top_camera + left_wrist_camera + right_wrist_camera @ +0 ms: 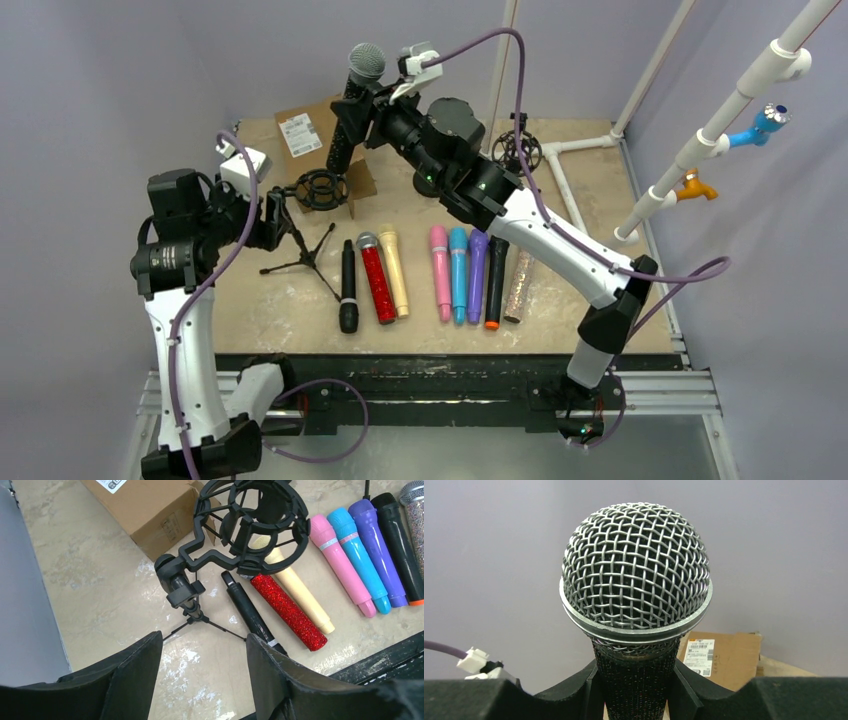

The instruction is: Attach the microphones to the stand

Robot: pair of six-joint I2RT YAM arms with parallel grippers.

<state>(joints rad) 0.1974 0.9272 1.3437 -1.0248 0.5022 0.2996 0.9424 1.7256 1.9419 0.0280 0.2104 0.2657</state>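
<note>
My right gripper (pixel 372 108) is shut on a black glittery microphone (pixel 357 98) with a silver mesh head and holds it upright in the air above the back of the table. In the right wrist view its head (pixel 636 567) fills the frame and the fingers (pixel 589 690) clamp its body. A black tripod stand with a round shock-mount cage (pixel 320 188) stands at the left. My left gripper (pixel 275 222) is open and empty just left of it. In the left wrist view the cage (pixel 250 525) is ahead of the open gripper (pixel 204 639). Several microphones lie in a row, from black (pixel 348 285) and red (pixel 377 280) to glittery silver (pixel 519 285).
A brown cardboard box (pixel 305 132) lies at the back left, behind the stand. A second black shock-mount cage (pixel 517 148) sits at the back right. A white pipe frame (pixel 590 145) runs along the right, with blue (pixel 765 125) and orange (pixel 697 186) fittings.
</note>
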